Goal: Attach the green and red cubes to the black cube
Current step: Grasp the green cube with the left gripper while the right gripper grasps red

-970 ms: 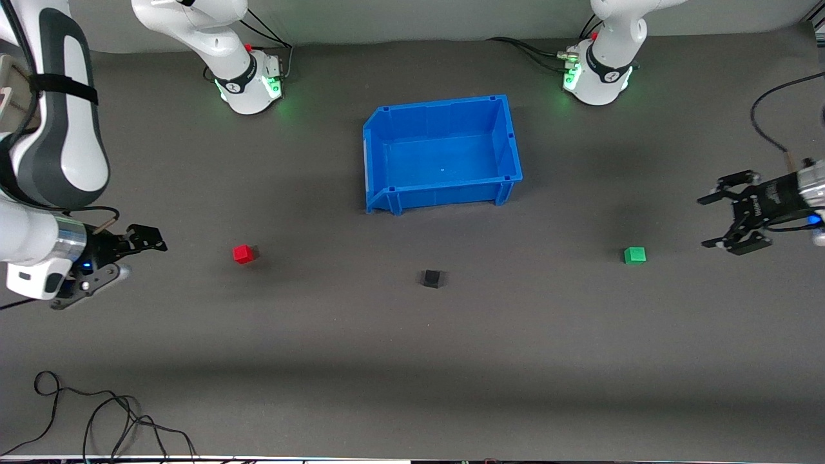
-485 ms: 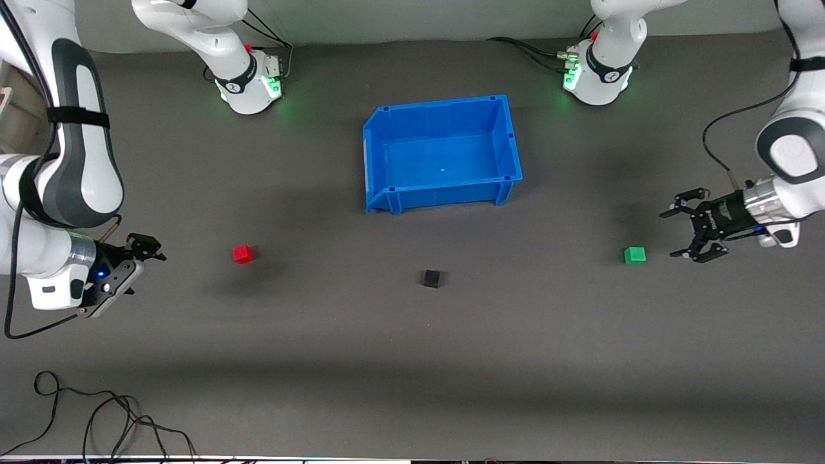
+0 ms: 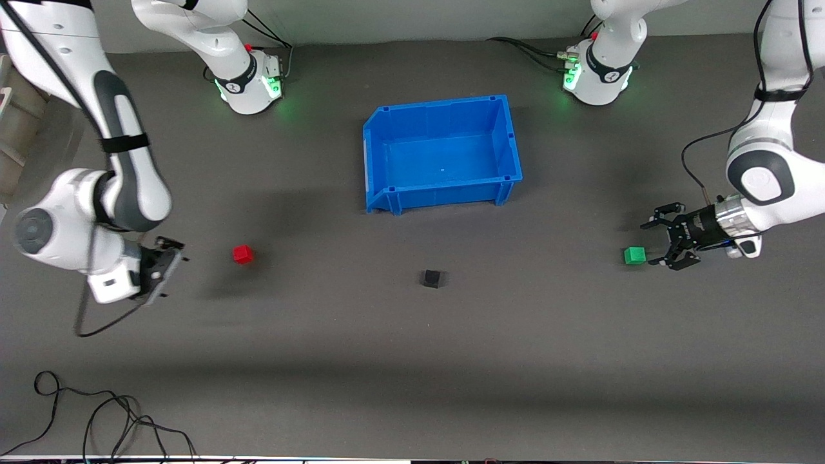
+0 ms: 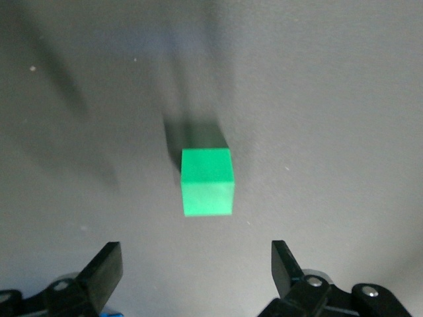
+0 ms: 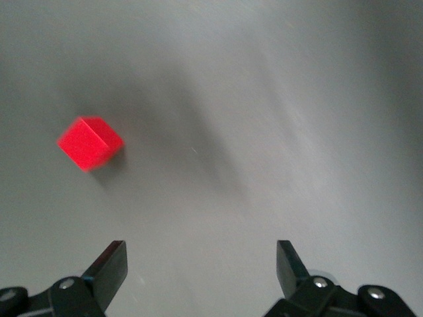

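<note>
My job now: get my two hands around the two coloured cubes, so I can bring them to the black cube (image 3: 431,278).
Left gripper (image 3: 659,243): it is still above and short of the green cube (image 3: 634,255), coming down, at the left arm's end of the worktop (image 3: 412,361). My fingers (image 4: 106,271) are spread wide with nothing in them.
How to do it well: move on down until the green cube sits between the fingers, flat sides to the pads, then close softly.
Right gripper (image 3: 169,254): near the red cube (image 3: 243,254), not touching. Its fingers (image 5: 109,267) are wide apart too. The red cube looks turned, I think, so I should twist my wrist first.
Black cube: between the two others, a bit nearer the front camera.
Count: one green, one red, one black cube, one blue bin (image 3: 509,138).
</note>
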### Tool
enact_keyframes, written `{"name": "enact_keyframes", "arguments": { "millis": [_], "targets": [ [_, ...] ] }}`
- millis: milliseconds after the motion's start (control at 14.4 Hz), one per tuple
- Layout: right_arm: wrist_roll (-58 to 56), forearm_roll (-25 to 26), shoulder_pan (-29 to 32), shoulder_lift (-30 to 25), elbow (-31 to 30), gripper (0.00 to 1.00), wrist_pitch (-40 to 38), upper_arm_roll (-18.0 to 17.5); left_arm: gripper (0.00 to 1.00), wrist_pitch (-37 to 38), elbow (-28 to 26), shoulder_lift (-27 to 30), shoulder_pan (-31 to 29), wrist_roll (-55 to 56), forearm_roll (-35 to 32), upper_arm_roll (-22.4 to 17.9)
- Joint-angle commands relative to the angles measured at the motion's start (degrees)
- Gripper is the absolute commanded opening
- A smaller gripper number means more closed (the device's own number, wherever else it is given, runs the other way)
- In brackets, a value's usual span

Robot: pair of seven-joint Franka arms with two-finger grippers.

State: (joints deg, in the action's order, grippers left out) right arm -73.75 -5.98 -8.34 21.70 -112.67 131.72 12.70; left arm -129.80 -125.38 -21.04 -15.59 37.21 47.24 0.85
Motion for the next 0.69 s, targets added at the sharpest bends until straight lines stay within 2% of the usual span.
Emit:
{"name": "enact_keyframes", "arguments": {
  "millis": [0, 624],
  "targets": [
    [-1.7, -0.3, -3.2, -3.8, -4.7, 1.00, 2.1, 0.4, 1.00, -0.8, -0.1, -1.5, -0.3, -4.9, 3.3, 0.1],
    [-16.1, -0.3, -3.8, -1.2, -7.7, 0.99, 3.4, 0.4, 1.00, -3.7, 0.6, -5.0, -1.0, -5.1, 3.4, 0.1]
  ]
}}
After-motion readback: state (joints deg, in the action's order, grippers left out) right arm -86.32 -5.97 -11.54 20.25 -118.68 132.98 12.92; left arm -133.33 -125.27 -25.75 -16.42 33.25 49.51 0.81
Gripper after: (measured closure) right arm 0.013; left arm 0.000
